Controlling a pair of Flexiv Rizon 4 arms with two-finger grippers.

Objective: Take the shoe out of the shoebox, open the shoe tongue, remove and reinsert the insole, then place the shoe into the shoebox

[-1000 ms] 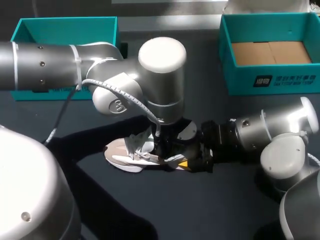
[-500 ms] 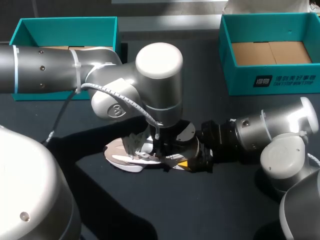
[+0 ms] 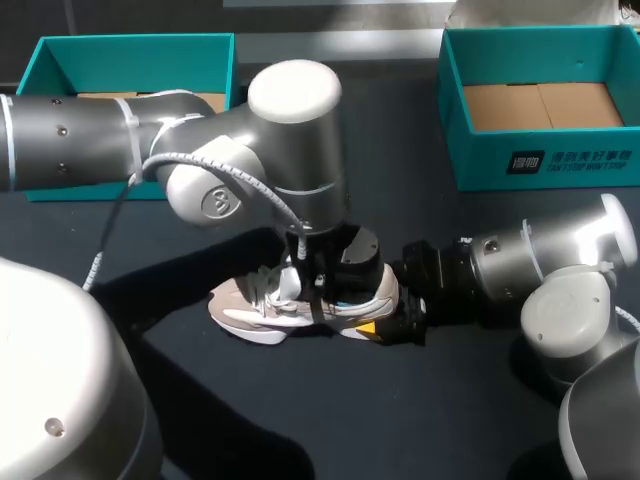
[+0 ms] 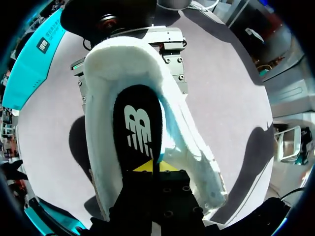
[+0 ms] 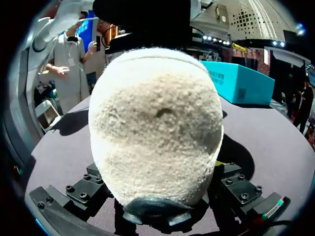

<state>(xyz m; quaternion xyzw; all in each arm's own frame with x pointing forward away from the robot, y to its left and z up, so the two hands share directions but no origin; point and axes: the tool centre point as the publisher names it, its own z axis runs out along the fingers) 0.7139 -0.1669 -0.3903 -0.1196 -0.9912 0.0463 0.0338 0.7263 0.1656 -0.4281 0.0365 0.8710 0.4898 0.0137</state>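
Far left at the table's back: teal open shoebox [image 3: 130, 62], well apart from the shoe. Next: my left arm [image 3: 120, 140], coming in from the left and bending down over the middle. Its end: my left gripper [image 4: 150, 166], pointing down into the shoe's opening, yellow tips pressed together with only a thin line between them, over the black insole [image 4: 138, 125]; whether they pinch the insole I cannot tell. Centre: one pale grey and white shoe [image 3: 300, 305], upright on its sole on the dark table [image 3: 300, 420], toe to the left, heel to the right, insole lying inside. At the heel: my right gripper [image 3: 378, 318], clamped on the suede heel from both sides. Right: my right arm [image 3: 540, 265], low over the table. Far right at the back: second teal shoebox [image 3: 540, 160], open, with a brown cardboard floor.
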